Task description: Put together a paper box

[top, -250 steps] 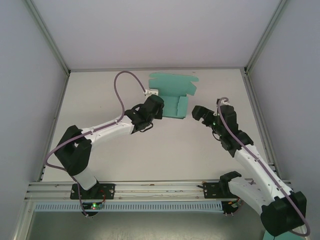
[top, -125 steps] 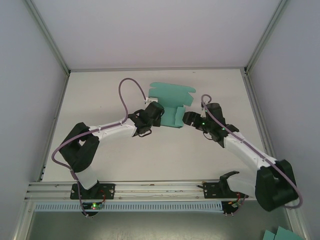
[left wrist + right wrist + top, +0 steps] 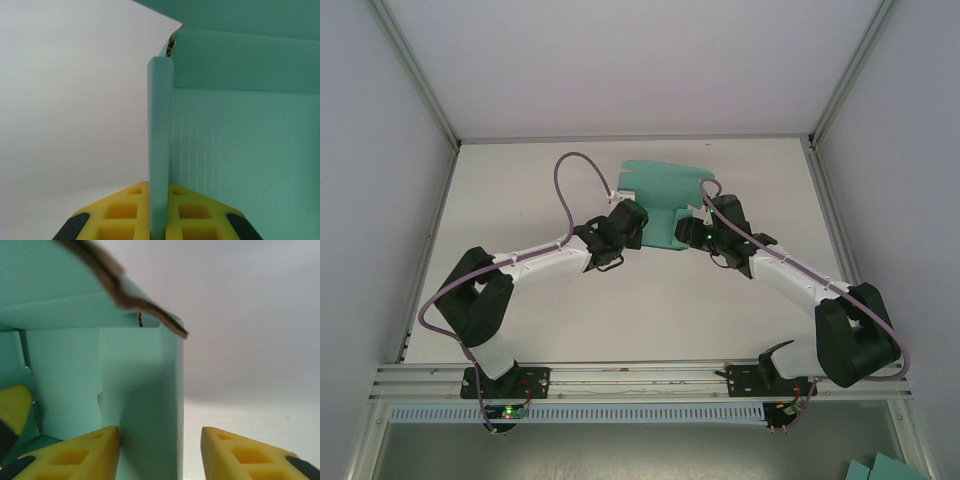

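At the far middle of the table (image 3: 520, 200), the left gripper (image 3: 159, 200) pinches one upright wall of the teal paper box (image 3: 660, 185); the right gripper (image 3: 160, 432) is closing around another wall.

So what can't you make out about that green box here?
Top view: the left end effector and right end effector cover parts of the left and right sides of the paper box; its details are too small to read.
Left wrist view: the bottom edge cuts off the fingers.
Right wrist view: a blurred flap near the lens hides the box's far side.
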Action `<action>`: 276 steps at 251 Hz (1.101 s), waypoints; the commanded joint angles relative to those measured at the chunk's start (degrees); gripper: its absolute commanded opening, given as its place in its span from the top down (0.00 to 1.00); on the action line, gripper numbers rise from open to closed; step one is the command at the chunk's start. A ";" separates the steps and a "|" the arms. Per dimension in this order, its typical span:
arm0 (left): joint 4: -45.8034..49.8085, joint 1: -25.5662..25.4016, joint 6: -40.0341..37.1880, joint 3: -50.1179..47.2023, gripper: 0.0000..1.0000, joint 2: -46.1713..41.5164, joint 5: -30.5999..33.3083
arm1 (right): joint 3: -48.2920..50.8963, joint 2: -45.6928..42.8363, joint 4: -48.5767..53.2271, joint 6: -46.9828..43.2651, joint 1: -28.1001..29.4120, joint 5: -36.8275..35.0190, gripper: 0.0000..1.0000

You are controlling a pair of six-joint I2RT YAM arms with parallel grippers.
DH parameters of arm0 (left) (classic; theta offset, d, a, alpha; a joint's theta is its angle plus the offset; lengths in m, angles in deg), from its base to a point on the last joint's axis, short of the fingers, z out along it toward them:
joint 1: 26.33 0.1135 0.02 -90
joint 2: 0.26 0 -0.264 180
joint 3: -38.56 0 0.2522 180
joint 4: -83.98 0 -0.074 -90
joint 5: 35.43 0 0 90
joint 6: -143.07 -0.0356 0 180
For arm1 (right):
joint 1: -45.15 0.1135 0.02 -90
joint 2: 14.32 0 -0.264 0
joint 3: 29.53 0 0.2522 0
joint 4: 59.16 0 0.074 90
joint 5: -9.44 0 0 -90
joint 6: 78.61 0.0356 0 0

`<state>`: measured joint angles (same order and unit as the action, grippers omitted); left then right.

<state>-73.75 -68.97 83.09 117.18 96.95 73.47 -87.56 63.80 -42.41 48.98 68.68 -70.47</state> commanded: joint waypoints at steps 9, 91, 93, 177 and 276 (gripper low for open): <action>-2.30 0.40 -1.10 2.31 1.00 -2.11 0.68 | 0.40 0.21 -0.14 0.39 0.81 -2.94 0.65; -3.14 -0.17 -2.25 2.51 1.00 -3.32 -0.83 | -5.76 9.44 -1.56 1.04 2.80 -5.77 0.71; -3.11 -0.17 -2.25 2.59 1.00 -3.36 -0.87 | -5.88 9.55 -1.53 1.06 2.94 -5.84 0.72; -2.69 -0.26 -2.62 2.35 1.00 -4.10 0.35 | -9.25 11.07 4.89 0.17 4.33 -12.07 0.83; -3.30 -0.88 -3.44 3.60 1.00 -3.62 -0.52 | -15.21 17.88 7.88 4.45 7.71 -17.90 0.81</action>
<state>-73.09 -68.90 81.14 117.50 95.53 75.50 -98.77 78.03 -38.89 50.55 74.58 -82.95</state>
